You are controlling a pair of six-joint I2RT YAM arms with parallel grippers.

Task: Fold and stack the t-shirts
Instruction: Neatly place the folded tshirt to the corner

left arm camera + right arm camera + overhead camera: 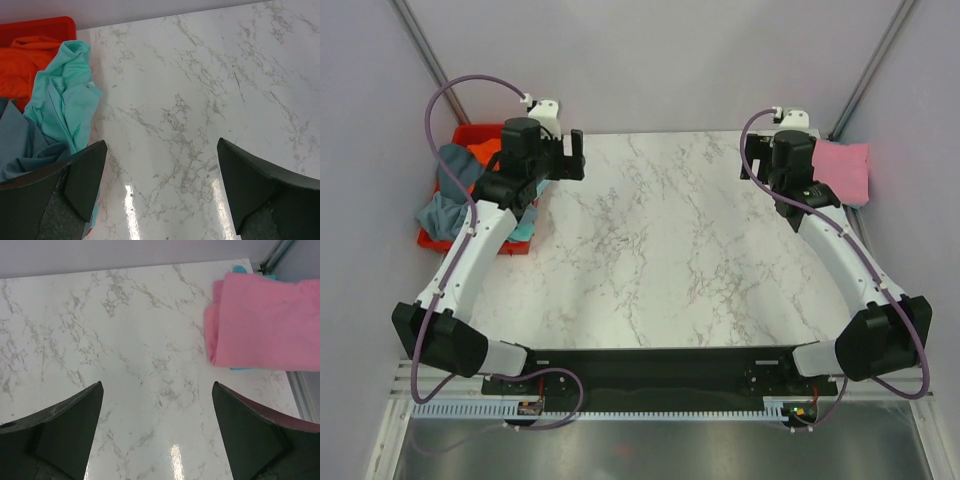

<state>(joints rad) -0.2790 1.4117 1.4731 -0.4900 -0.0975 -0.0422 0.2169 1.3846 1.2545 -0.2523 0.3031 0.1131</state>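
Overhead: white marble table (660, 260), lilac walls (620, 60); red bin (40, 24) at left edge; left hand (160, 144), right hand (157, 385) both spread apart.

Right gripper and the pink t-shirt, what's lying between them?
Nothing but bare marble tabletop separates the open right gripper from the folded pink t-shirt; the right wrist view shows it best.

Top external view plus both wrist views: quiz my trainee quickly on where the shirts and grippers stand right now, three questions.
1. True or false: the folded pink cloth t-shirt lies inside the red plastic bin.
2. Which one holds a shirt? A) left gripper B) right gripper C) neither
3. Fill in: beside the crumpled mint cloth t-shirt in the bin lies a crumpled ___ one.
Key: 1 false; 2 C, both stand open; 3 orange t-shirt.
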